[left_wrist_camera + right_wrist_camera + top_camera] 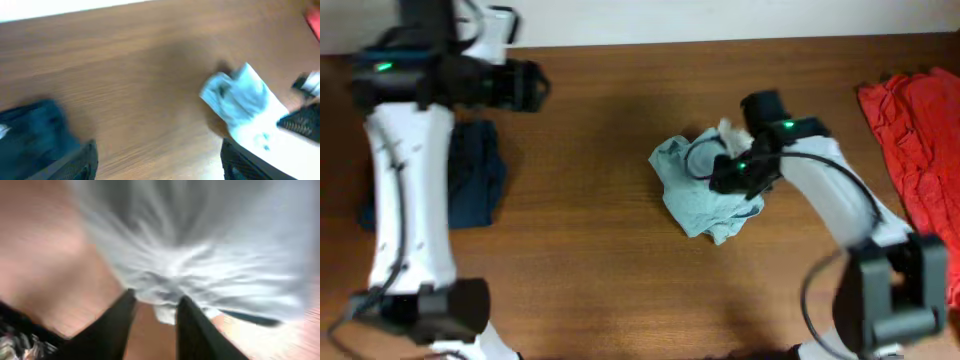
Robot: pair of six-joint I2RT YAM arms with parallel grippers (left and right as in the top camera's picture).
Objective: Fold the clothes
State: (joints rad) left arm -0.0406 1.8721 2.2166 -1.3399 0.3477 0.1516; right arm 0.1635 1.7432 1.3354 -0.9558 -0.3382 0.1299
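The pale grey-blue T-shirt (pixel 695 190) lies crumpled in a heap in the middle of the surface (pixel 600 260). The right tool (pixel 156 302) hovers part open above its cloth, with wrinkles drawn toward the fingers. If too little is caught, the fold may slip out on a lift, or the heap may rise as one lump instead of spreading. The left tool (pixel 159 150) hangs wide apart and empty at far left, beside the navy garment (pixel 480 180) and well apart from the T-shirt, so nothing pins a corner. The red garment (pixel 915 130) lies at the right edge, near the right arm's sweep.
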